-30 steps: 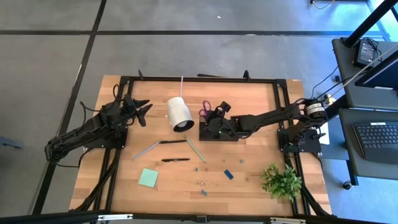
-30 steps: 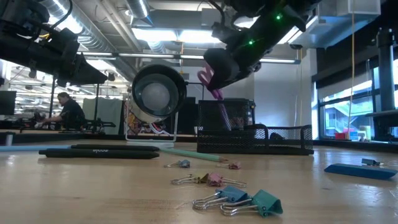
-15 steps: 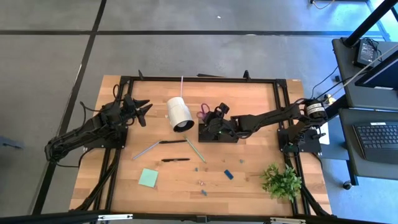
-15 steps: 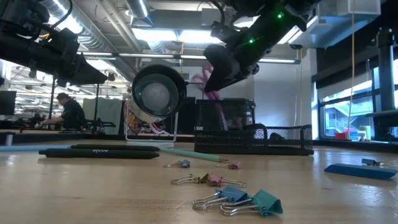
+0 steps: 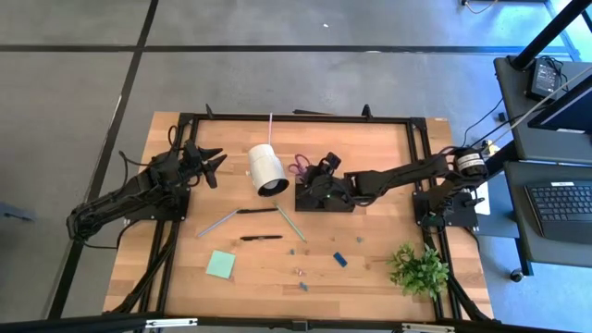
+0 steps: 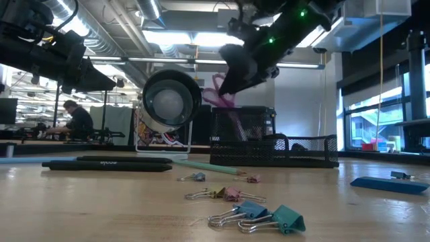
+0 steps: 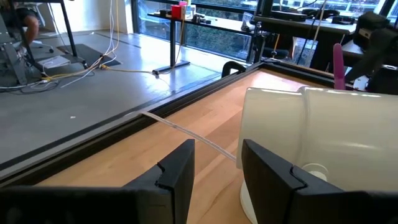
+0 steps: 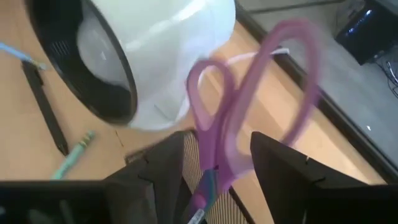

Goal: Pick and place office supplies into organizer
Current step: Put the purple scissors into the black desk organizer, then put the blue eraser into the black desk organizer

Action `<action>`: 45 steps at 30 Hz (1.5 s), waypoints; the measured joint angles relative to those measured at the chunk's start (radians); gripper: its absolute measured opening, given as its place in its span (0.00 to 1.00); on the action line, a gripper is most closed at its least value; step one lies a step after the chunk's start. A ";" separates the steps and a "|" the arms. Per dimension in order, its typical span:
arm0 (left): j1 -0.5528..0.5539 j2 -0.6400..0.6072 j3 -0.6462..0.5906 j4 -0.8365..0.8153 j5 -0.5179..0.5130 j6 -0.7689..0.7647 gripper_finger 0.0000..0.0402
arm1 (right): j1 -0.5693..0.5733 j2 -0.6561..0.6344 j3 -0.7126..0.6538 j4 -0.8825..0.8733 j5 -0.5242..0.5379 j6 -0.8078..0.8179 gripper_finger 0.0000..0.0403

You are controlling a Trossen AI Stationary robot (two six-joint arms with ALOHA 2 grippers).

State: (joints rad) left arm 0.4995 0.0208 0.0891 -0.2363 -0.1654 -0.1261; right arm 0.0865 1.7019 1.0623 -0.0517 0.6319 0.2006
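Above the organizer (image 5: 324, 197) near the surface's middle, the right gripper (image 5: 319, 178) hangs with fingers apart around the purple-handled scissors (image 8: 239, 109), which stand blades-down in its tall mesh cup. The left gripper (image 5: 211, 163), fingers apart, waits by the left edge.

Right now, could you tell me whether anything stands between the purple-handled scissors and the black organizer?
Nothing visible does. The scissors already stand blades-down in the organizer, handles leaning toward the white cylinder, with the right gripper open around them.
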 joint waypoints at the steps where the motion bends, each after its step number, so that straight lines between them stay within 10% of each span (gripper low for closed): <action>1: 0.000 0.000 0.000 0.000 0.000 0.000 0.32 | 0.003 -0.009 0.000 -0.002 0.000 0.000 0.47; 14: 0.000 0.000 0.000 0.000 0.000 0.001 0.32 | 0.043 -0.166 0.000 -0.062 -0.009 0.094 0.47; 27: 0.000 0.000 0.000 0.000 0.000 0.000 0.32 | 0.096 -0.247 0.001 -0.112 -0.281 0.301 0.47; 36: 0.000 0.000 0.000 0.000 0.029 -0.009 0.32 | 0.159 -0.239 0.001 -0.440 -0.544 0.757 0.47; 45: 0.000 0.001 0.000 0.000 0.029 0.013 0.32 | 0.271 -0.165 0.000 -0.569 -0.566 0.942 0.46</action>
State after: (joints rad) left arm 0.4994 0.0221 0.0890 -0.2363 -0.1360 -0.1127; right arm 0.3571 1.5368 1.0618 -0.6202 0.0658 1.1423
